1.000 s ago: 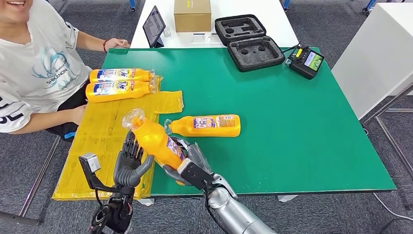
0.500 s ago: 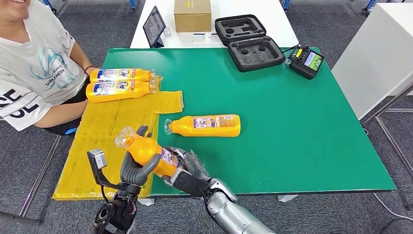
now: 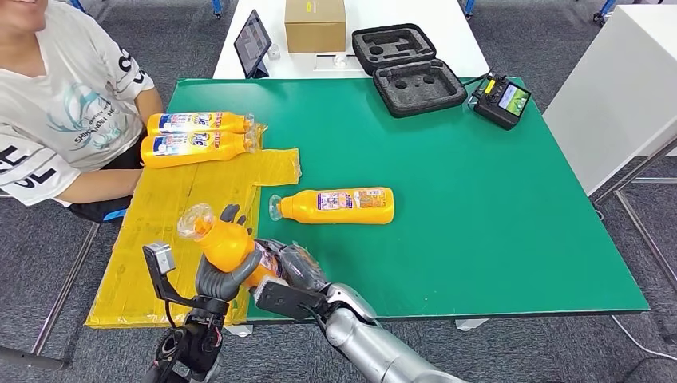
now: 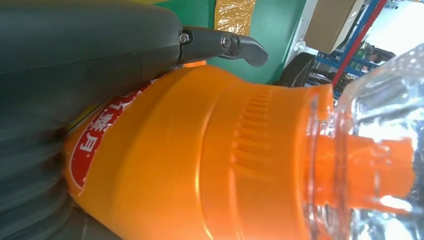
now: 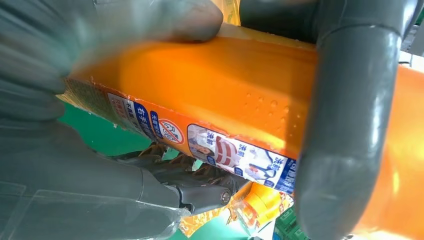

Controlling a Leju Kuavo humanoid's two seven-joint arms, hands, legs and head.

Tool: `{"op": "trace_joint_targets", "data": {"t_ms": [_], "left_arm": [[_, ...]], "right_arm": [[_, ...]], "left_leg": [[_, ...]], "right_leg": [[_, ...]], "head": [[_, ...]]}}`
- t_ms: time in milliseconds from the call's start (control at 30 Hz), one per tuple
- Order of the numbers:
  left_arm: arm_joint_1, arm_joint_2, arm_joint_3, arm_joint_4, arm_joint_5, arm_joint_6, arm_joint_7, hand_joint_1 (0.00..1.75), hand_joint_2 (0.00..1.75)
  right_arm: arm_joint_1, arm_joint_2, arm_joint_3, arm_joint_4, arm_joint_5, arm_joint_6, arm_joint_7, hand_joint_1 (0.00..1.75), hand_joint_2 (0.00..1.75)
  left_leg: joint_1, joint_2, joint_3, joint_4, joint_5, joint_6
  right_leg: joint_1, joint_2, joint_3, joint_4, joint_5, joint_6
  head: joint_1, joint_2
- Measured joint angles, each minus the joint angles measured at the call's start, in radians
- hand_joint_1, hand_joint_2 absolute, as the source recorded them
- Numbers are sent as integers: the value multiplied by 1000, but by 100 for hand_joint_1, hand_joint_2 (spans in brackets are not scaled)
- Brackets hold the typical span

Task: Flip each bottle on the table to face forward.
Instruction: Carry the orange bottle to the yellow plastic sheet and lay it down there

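Both hands on same orange bottle (image 3: 226,243), lower left of frame: left hand (image 3: 217,275) and right hand (image 3: 289,270) gripping it. Second bottle (image 3: 335,205) lying mid-table, two bottles (image 3: 195,136) upper left. Foam case (image 3: 407,68) sits open.

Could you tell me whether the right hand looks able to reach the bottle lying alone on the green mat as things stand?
Probably not yet: the right hand and the left hand both grip the raised bottle. The lone bottle lies just beyond, with bare green mat between, so the path looks free once the hand is emptied.
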Motion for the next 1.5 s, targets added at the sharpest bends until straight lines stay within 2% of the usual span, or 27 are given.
{"op": "trace_joint_targets", "data": {"t_ms": [367, 467, 500, 600, 800, 1000, 1133, 1267, 1400, 1500], "left_arm": [[3, 22, 21, -35, -42, 7, -36, 175, 175], [3, 22, 28, -48, -43, 18, -41, 175, 175], [3, 22, 31, -53, -43, 21, -43, 175, 175], [0, 22, 40, -71, -46, 33, -51, 175, 175], [-3, 22, 67, -115, -58, 84, -74, 175, 175], [-25, 26, 120, -156, -210, 277, -161, 175, 175], [-30, 33, 147, -161, -343, 403, -198, 175, 175], [-56, 48, 158, -133, -490, 520, -219, 175, 175], [-109, 75, 153, -62, -665, 594, -198, 175, 175], [-194, 103, 122, 60, -918, 623, -120, 175, 175]], "right_arm": [[-26, 10, 23, 11, 40, -30, 2, 172, 175], [-32, 15, 24, 13, 53, -38, 3, 42, 175], [-33, 17, 26, 13, 58, -41, 4, 1, 131], [-32, 20, 33, 14, 79, -58, 11, 0, 0], [-25, 21, 39, -19, 102, -109, 29, 0, 0], [50, -16, 29, -244, 182, -265, 59, 0, 0], [133, -37, -21, -457, 214, -396, -13, 0, 0], [208, -40, -84, -637, 221, -407, -84, 0, 0], [247, -41, -102, -750, 218, -407, -96, 0, 175], [250, -47, -89, -780, 197, -407, -95, 0, 175]], "left_leg": [[0, 0, 0, 0, 0, 0], [0, 0, 0, 0, 0, 0], [0, 0, 0, 0, 0, 0], [0, 0, 0, 0, 0, 0], [0, 0, 0, 0, 0, 0], [0, 0, 0, 0, 0, 0], [0, -1, -1, 0, 0, 0], [0, -1, -1, 0, 0, 0], [0, -1, -1, 0, 0, 0], [0, -1, -1, 0, 2, 0]], "right_leg": [[0, 0, 0, 0, 0, 0], [0, 0, 0, 0, 0, 0], [0, 0, 0, 0, 0, 0], [0, 0, 0, 0, 0, 0], [0, 0, 0, 0, 0, 0], [0, 0, 0, 0, 0, 0], [0, -1, -1, 0, 0, 0], [0, -1, -1, 0, 0, 0], [0, -1, -1, 0, 0, 0], [0, -1, -1, 0, 1, 0]], "head": [[0, 0], [0, 0], [0, 0], [0, 0], [0, 0], [0, 0], [0, 0], [0, 0], [0, 0], [0, 0]]}}
